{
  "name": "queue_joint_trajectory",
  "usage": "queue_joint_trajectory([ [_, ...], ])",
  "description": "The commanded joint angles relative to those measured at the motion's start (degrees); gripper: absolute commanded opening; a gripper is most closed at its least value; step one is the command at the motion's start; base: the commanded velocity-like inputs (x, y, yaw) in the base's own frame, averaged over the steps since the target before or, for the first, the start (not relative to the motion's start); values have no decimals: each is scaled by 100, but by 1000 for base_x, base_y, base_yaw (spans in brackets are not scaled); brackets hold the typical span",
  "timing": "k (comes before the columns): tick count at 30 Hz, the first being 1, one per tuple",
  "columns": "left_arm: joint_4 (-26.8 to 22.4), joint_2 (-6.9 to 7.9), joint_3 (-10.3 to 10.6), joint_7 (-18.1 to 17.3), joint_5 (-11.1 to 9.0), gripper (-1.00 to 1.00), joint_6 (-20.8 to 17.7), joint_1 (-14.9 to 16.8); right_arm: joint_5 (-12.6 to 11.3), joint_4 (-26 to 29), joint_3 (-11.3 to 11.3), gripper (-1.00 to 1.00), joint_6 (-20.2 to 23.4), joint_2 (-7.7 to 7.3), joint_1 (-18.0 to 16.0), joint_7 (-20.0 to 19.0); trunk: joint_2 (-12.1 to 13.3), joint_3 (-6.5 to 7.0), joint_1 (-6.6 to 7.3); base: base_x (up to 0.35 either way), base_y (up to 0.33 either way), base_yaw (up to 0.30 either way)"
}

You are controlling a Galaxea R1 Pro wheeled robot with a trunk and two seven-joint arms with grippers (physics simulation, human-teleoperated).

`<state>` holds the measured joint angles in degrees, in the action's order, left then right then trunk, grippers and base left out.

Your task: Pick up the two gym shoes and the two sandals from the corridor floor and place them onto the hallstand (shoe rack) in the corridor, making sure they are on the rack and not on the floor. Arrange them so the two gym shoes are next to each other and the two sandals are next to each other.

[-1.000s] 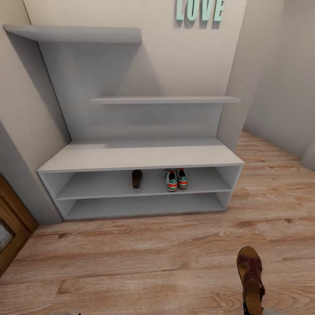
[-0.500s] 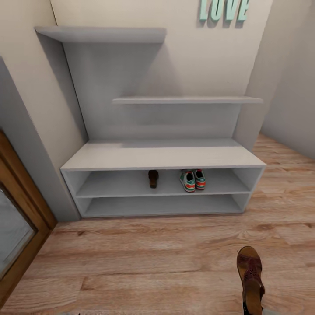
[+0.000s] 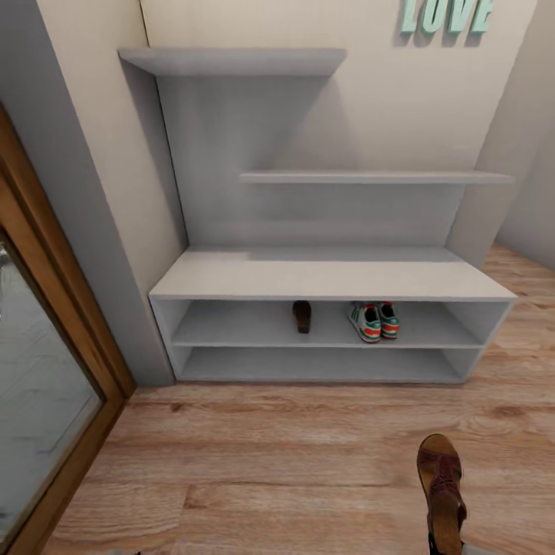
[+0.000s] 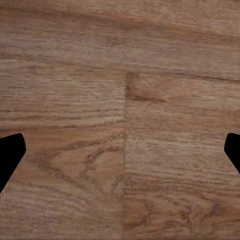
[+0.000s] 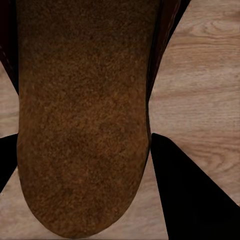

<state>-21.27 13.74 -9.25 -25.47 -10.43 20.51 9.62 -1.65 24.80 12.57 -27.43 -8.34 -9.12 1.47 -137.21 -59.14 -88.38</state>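
Note:
The white-grey hallstand [image 3: 331,277] stands against the wall ahead. One brown sandal [image 3: 302,315] sits on its upper shelf level. To that sandal's right, a gap away, the two gym shoes [image 3: 365,321] [image 3: 388,319] stand side by side. The second sandal [image 3: 442,486] hangs over the corridor floor [image 3: 293,462] in the near right corner of the head view. My right gripper [image 5: 80,136] is shut on it, and its brown sole [image 5: 85,115] lies between the dark fingers [image 5: 185,185]. My left gripper [image 4: 125,145] is open above bare planks.
A wooden door frame with a glass pane [image 3: 46,370] runs along the left. Two thin floating shelves [image 3: 231,60] [image 3: 370,177] hang above the rack, and teal LOVE letters [image 3: 447,15] are on the wall. Open plank floor lies between me and the rack.
The whole view has shifted, so the rack now sits further right in the picture and the door frame has come in at the left. The held sandal keeps its place in the picture.

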Motion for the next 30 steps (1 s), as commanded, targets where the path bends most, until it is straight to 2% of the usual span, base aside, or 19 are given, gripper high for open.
queue_joint_trajectory([
  [1, 16, -1, -17, -58, -47, 100, -7, 5, -29, -1, -3, -100, -13, -1, -2, -5, -2, -5, 0, 110, 307, 2],
  [16, 53, -5, -16, -61, -47, 100, -4, 5, -42, 28, 0, -100, -16, -1, -2, 9, -2, -5, 0, 145, 306, 0],
  [23, 36, -12, -8, -61, -47, 100, -3, 5, -54, 44, 0, -100, -16, -1, -2, 11, -2, -5, 0, 34, 300, 0],
  [28, 14, -21, 32, -64, -10, 100, -2, 5, -24, 3, -13, -100, -3, 7, -2, 3, -2, -5, 0, -24, 96, 0],
  [30, 13, -37, 50, -108, 51, 100, 3, 5, -10, 19, -102, -100, 60, 42, -4, -3, -2, -5, 0, -1, 5, 0],
])
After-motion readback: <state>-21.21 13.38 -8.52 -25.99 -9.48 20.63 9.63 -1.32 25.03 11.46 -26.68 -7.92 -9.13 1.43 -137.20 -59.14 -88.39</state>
